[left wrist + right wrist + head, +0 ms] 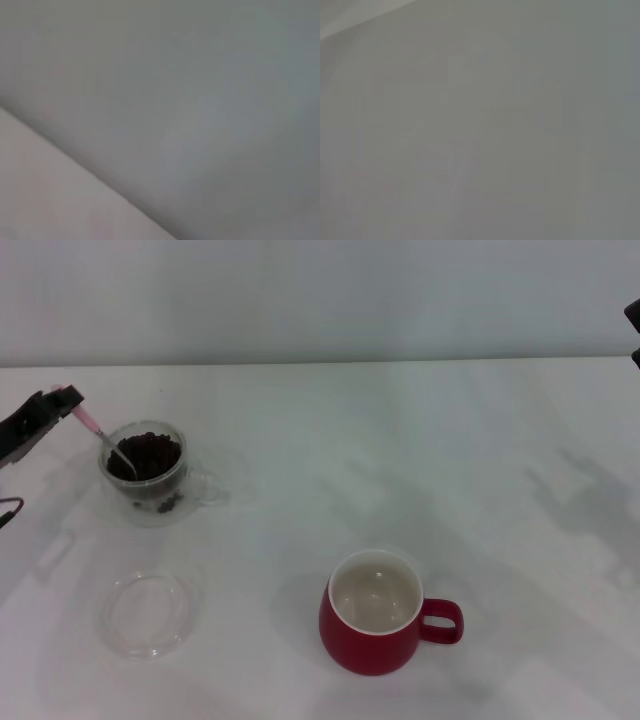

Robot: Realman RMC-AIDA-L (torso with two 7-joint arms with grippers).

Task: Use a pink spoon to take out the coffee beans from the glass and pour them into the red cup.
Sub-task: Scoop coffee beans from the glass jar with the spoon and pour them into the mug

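Observation:
In the head view the glass [150, 478] stands at the left of the white table, holding a heap of dark coffee beans [148, 454]. My left gripper [62, 400] is at the far left, shut on the pink spoon [100, 433] by its handle end. The spoon slants down into the glass and its metal bowl lies among the beans. The red cup [375, 615] stands at the front centre with its handle to the right, and its cream inside looks empty. My right arm [633, 332] shows only at the far right edge. Both wrist views show blank grey surface.
A flat clear round dish [148, 612] lies on the table in front of the glass. The table's back edge meets a pale wall.

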